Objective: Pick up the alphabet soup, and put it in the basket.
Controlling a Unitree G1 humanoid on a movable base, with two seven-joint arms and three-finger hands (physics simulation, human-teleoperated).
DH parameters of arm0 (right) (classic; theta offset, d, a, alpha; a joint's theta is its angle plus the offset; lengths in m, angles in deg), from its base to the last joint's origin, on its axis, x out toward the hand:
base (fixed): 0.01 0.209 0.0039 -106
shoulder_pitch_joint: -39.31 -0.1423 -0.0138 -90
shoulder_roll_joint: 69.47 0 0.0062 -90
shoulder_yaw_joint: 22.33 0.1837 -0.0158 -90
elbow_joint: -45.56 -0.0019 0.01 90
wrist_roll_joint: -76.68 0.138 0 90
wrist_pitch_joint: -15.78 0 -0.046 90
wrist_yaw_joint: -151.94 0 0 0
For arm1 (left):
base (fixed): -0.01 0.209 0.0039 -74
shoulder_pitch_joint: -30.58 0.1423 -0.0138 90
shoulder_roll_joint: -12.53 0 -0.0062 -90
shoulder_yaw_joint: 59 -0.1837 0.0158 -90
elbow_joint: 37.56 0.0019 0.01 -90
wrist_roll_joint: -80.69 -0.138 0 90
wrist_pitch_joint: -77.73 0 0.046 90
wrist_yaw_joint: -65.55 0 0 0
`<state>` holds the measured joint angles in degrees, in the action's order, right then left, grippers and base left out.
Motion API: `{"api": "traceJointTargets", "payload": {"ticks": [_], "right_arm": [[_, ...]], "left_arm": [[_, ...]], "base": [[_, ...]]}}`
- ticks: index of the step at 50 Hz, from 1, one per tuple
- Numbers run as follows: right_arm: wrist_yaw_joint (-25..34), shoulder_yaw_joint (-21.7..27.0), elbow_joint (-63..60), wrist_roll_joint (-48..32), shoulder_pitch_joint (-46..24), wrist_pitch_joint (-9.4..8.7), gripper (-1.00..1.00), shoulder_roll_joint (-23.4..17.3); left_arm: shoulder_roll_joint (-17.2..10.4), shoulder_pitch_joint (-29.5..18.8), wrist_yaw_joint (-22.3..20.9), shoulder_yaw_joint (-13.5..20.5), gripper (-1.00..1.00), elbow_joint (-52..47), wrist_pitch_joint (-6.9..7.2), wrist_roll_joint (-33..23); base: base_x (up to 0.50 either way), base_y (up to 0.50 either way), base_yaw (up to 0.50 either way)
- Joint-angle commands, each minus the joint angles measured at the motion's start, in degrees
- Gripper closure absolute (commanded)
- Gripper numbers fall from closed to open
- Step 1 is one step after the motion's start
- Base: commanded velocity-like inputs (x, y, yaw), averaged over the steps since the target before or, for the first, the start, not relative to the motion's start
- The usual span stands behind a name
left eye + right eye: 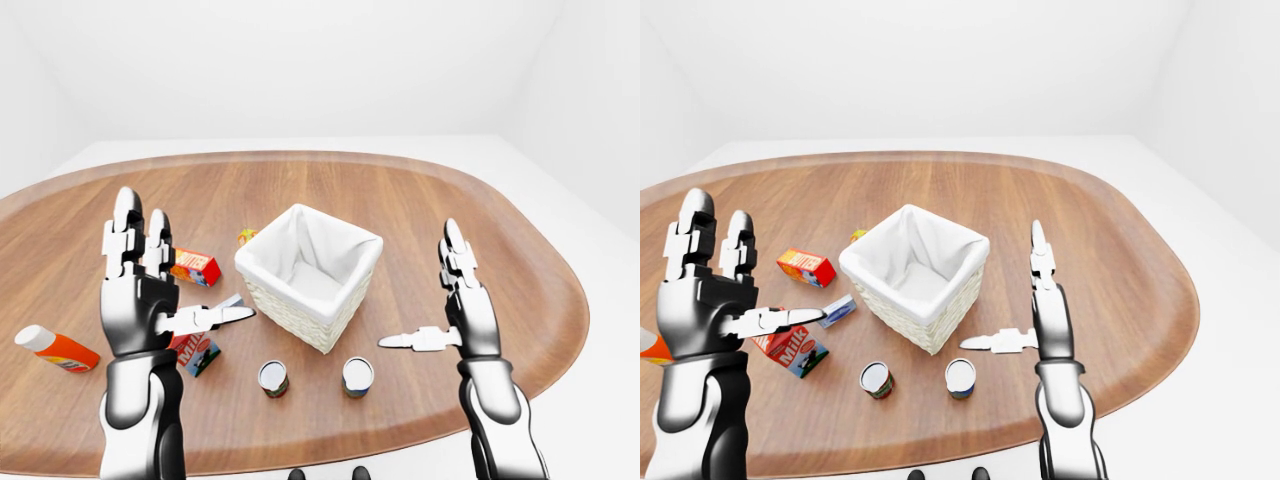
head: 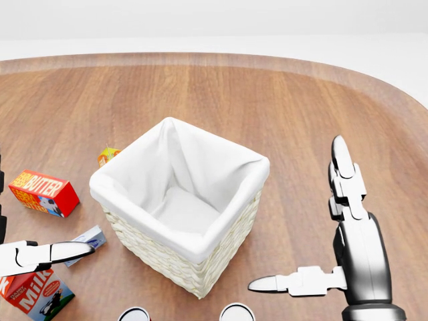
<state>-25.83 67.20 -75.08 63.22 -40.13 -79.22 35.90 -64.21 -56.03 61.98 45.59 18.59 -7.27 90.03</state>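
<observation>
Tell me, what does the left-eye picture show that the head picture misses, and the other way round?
Only the left-eye view shows the orange bottle lying at the table's left, both cans whole, the left can and the right can, and all of the left hand with its fingers spread. Only the head view looks down closely enough to show the basket's white-lined floor clearly. Both show the basket, the butter box, the milk carton, the open right hand and the wooden table.
</observation>
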Motion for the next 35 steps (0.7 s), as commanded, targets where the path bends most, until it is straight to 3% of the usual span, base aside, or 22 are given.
{"api": "traceJointTargets", "payload": {"ticks": [1,10,35], "right_arm": [[0.2,-2.5,1.1,-1.7,6.2,0.0,-1.0,-0.1],[-1.3,-6.4,4.1,-3.5,11.7,0.0,-1.0,-1.3],[-3.2,-11.3,12.1,-4.2,14.5,0.0,-1.0,-4.1]], "left_arm": [[0.2,0.3,0.0,-0.2,-1.0,-0.6,0.0,-0.1],[0.3,0.4,0.0,-0.5,-1.0,-0.5,0.0,-0.3],[0.5,0.6,-0.1,-0.8,-1.0,-0.3,0.0,-0.8]], "base": [[0.0,0.0,0.0],[0.0,0.0,0.0],[0.0,0.0,0.0]]}}
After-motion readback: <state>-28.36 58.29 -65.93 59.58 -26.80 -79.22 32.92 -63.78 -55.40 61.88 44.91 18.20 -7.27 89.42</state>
